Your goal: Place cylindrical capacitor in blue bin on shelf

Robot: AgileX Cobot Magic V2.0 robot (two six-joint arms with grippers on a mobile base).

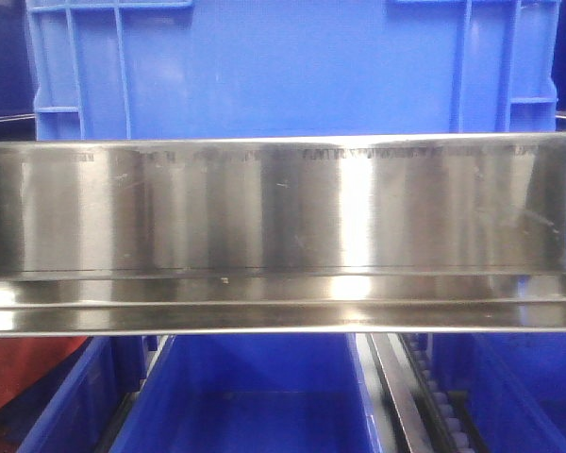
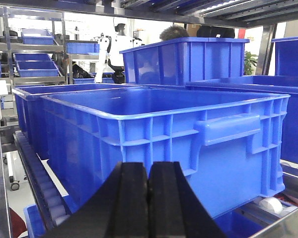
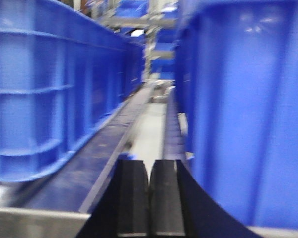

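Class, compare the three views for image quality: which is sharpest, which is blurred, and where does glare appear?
Left wrist view: sharpest, blue bin crisp, bright backlight washes out the background. Right wrist view: smeared blur across bins and the right gripper. Front view: bright glare streaks on the shelf rail, slightly soft.

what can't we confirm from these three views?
- Cylindrical capacitor: in no view; both end effectors, left and right, look shut with nothing visible between them.
- Bin floor: hidden by the blue bin wall in the left wrist view.
- Front view: shelf rail blocks the middle.
- Right wrist view: motion-blurred, no detail.
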